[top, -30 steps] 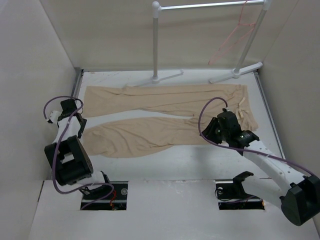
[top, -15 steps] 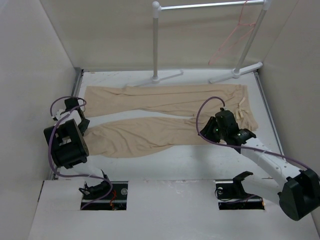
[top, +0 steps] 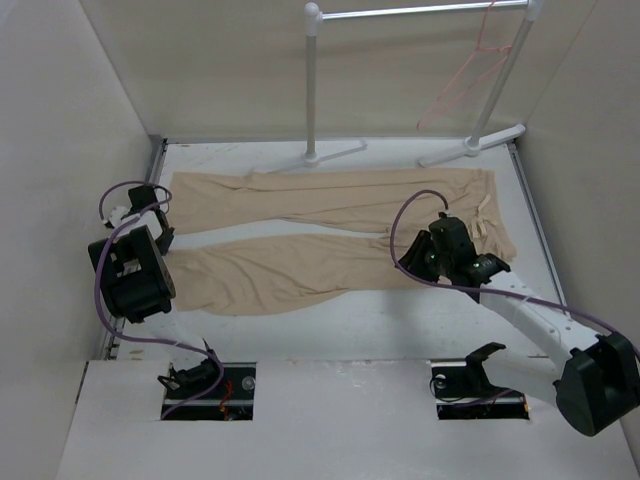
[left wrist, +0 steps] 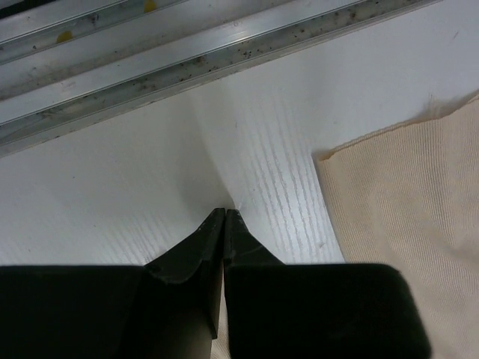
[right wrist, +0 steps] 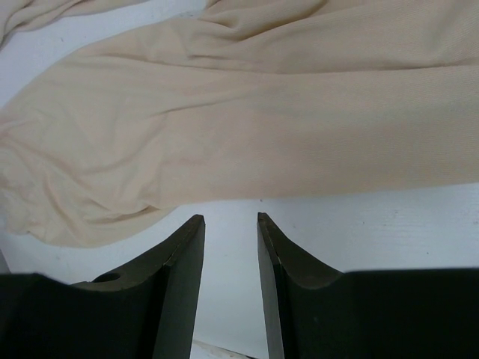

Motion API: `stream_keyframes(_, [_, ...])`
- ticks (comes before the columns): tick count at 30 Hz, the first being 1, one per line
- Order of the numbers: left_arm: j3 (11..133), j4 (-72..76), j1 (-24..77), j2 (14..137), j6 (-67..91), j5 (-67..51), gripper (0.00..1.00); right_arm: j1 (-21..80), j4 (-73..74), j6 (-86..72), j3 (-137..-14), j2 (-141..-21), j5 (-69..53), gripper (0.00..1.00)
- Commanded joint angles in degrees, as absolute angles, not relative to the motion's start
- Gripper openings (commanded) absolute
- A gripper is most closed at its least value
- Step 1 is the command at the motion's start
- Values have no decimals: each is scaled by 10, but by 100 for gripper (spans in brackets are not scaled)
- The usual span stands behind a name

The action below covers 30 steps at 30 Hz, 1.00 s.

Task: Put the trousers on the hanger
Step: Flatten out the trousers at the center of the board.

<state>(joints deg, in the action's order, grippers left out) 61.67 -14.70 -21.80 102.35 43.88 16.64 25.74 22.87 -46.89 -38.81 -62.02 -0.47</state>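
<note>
Lying flat on the white desk [top: 330, 325], trousers [top: 330, 205] spread out, both legs running toward the left, waist on the right side, far leg near the feet of the white rack [top: 312, 90]. Hanger [top: 470, 75] hangs on the rack's top bar at the right end, well apart from the trousers, nothing on it.

Left gripper [left wrist: 226, 215]: fingers pressed together, tips down at the desk by the left edge, on a cuff of the trousers [left wrist: 404, 224]. A strip of cloth is visible between the fingers, which pinch the near leg's cuff; the cloth to their right is the other leg. Metal rail [left wrist: 224, 52] of the desk edge runs past ahead of the fingers.

Right gripper [right wrist: 229, 218]: fingers apart, nothing between them, hovering over bare desk right at the near edge of the trousers [right wrist: 247, 127]. Cloth there is slightly rumpled, with a fold bulging at the left. Top view puts this gripper near the crotch area, near-leg side.
</note>
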Motion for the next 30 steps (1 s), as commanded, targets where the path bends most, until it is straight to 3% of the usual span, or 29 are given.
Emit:
stream_keyframes(1, [647, -156, -215, 1027, 438, 185, 0, 250, 210, -460, -420, -621, -3, 40])
stream_keyframes(10, [770, -169, -215, 1087, 436, 206, 2, 231, 203, -450, -422, -645, 1, 40])
stream_keyframes(12, [782, -182, -215, 1095, 439, 214, 10, 224, 206, -450, -422, -639, 1, 45])
stream_keyframes(14, [774, -197, -215, 1081, 439, 223, 27, 222, 207, -449, -422, -630, 1, 54])
stream_keyframes(16, [738, -202, -215, 1043, 432, 231, 41, 222, 207, -449, -418, -621, 1, 60])
stream_keyframes(19, [651, -212, -225, 957, 432, 223, 48, 225, 202, -452, -411, -606, -4, 64])
stream_keyframes(22, [561, -251, -237, 864, 443, 211, 49, 230, 198, -452, -400, -591, -8, 64])
stream_keyframes(26, [447, -296, -269, 740, 482, 172, 48, 238, 198, -454, -382, -565, -25, 55])
stream_keyframes(30, [376, -298, -321, 692, 501, 129, 49, 242, 199, -458, -369, -544, -33, 54])
